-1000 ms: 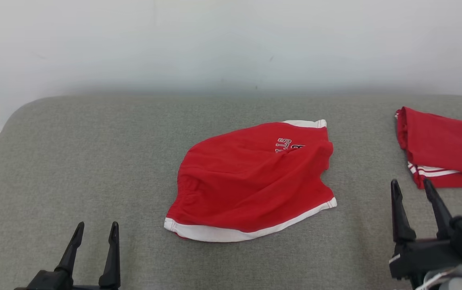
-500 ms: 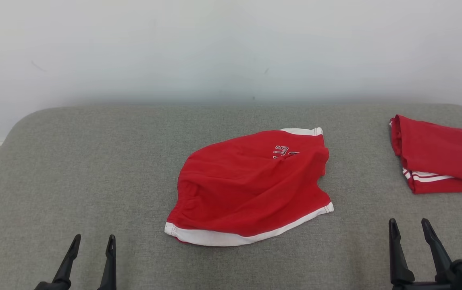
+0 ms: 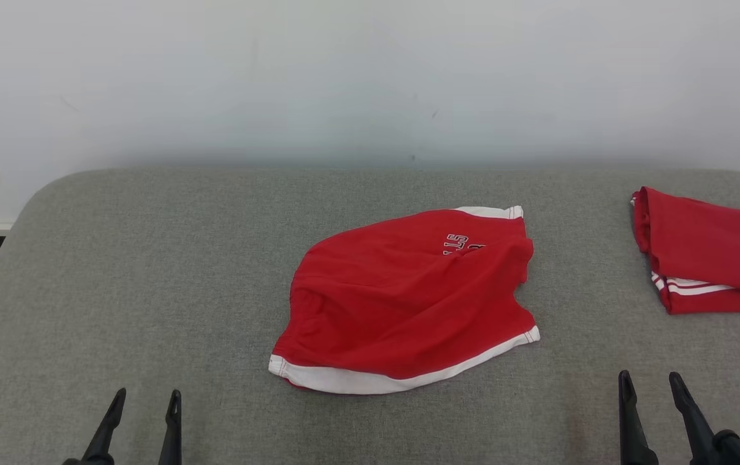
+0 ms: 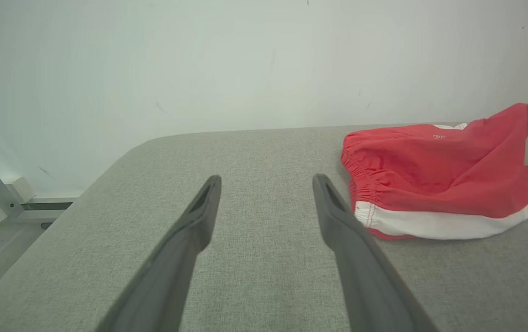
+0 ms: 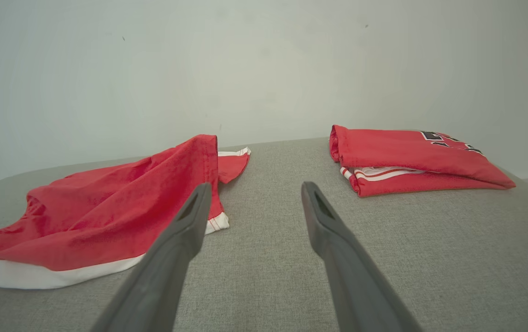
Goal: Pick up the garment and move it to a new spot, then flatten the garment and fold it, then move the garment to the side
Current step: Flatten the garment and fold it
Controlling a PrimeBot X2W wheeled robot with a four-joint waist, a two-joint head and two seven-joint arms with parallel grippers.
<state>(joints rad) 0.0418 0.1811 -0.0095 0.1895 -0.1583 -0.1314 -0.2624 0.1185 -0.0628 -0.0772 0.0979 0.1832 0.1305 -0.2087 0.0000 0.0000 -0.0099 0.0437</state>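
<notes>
Head view: my right pincer point(image 3: 649, 376) had drawn back to five o'clock, released, leaving the folded garment point(image 3: 712, 258) at three o'clock on the bench point(image 3: 150, 258); task not yet done. Left wrist: my left pincer point(image 4: 267, 177) gaped empty. Right wrist: folded garment point(image 5: 411, 159) at three o'clock, lying free.

Grey fabric surface point(image 3: 150, 271), red shorts point(image 3: 402, 303), folded jersey point(image 3: 706, 252)

Garment point(image 3: 402, 303) lettering point(image 3: 458, 244) partly under fold
</notes>
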